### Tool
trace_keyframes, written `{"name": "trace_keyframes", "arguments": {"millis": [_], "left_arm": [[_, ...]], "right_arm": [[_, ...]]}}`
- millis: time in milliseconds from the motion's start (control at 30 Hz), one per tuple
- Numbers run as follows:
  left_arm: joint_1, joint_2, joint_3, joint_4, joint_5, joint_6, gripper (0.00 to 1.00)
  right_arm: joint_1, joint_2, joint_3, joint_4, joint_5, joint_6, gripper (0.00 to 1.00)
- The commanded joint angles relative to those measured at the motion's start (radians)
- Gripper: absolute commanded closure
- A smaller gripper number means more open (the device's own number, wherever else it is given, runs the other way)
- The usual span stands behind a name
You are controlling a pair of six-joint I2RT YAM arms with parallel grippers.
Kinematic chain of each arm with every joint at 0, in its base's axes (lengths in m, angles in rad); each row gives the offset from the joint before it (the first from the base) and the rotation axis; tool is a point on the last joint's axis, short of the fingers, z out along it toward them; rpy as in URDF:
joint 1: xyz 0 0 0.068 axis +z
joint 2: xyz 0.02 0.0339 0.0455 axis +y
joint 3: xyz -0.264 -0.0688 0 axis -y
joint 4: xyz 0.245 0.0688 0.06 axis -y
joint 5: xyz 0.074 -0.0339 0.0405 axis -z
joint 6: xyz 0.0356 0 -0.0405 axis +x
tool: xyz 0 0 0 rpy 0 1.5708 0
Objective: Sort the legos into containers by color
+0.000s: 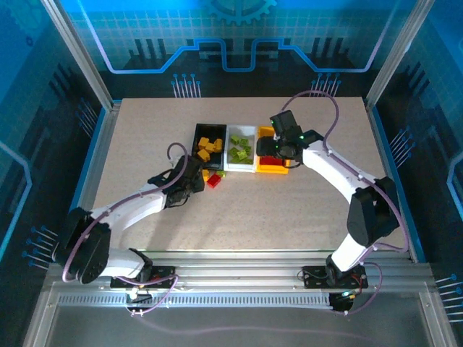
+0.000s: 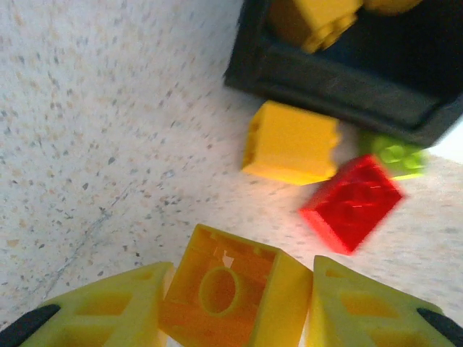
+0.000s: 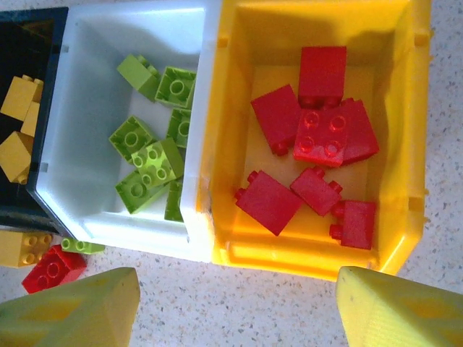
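Observation:
My left gripper (image 2: 235, 314) is shut on a yellow-orange lego (image 2: 231, 293), hollow underside facing the camera, just above the table. Ahead of it lie loose legos: a yellow one (image 2: 291, 142), a red one (image 2: 352, 202) and a green one (image 2: 394, 153), against the black container's wall (image 2: 325, 83). My right gripper (image 3: 239, 311) stands open and empty over the yellow container (image 3: 304, 260), which holds several red legos (image 3: 318, 134). The white container (image 3: 130, 235) holds green legos (image 3: 148, 163). The black container (image 3: 14, 213) holds yellow ones (image 3: 18, 97).
The three containers, black (image 1: 197, 141), white (image 1: 241, 168) and yellow (image 1: 271, 170), stand side by side at the table's middle back. The left gripper (image 1: 189, 182) is just in front of the black one and the right gripper (image 1: 278, 148) is over the yellow one. Bare tabletop (image 1: 246, 217) lies in front.

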Motion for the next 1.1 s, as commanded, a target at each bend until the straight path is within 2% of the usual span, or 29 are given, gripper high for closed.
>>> {"name": "trace_keyframes", "arguments": {"millis": [0, 233, 367, 400, 467, 533, 600, 733, 933, 1067], "left_arm": [[0.02, 0.065, 0.128, -0.036, 0.005, 0.017, 0.65], [0.086, 0.42, 0.463, -0.001, 0.017, 0.056, 0.66], [0.114, 0.553, 0.599, -0.038, 0.018, 0.062, 0.65], [0.118, 0.568, 0.615, -0.041, 0.019, 0.063, 0.63], [0.12, 0.584, 0.644, -0.056, 0.03, 0.067, 0.5], [0.117, 0.562, 0.636, -0.049, 0.054, 0.063, 0.31], [0.106, 0.508, 0.591, -0.023, 0.07, 0.059, 0.22], [0.07, 0.371, 0.459, 0.016, 0.081, 0.052, 0.15], [0.02, 0.174, 0.196, 0.047, 0.087, 0.015, 0.12], [0.007, 0.134, 0.084, 0.046, 0.043, 0.04, 0.13]], "right_arm": [[-0.009, -0.039, -0.034, 0.027, -0.016, 0.023, 0.27], [-0.011, -0.058, -0.08, 0.021, -0.016, 0.021, 0.27], [-0.014, -0.081, -0.101, 0.024, -0.021, 0.021, 0.27], [-0.014, -0.084, -0.105, 0.023, -0.022, 0.021, 0.26], [-0.014, -0.089, -0.105, 0.026, -0.029, 0.021, 0.26], [-0.014, -0.094, -0.106, 0.027, -0.031, 0.022, 0.26], [-0.014, -0.098, -0.108, 0.033, -0.033, 0.023, 0.26], [-0.015, -0.103, -0.109, 0.036, -0.037, 0.024, 0.26], [-0.015, -0.106, -0.126, 0.05, -0.045, 0.031, 0.26], [-0.014, -0.103, -0.143, 0.065, -0.06, 0.04, 0.26]]}}
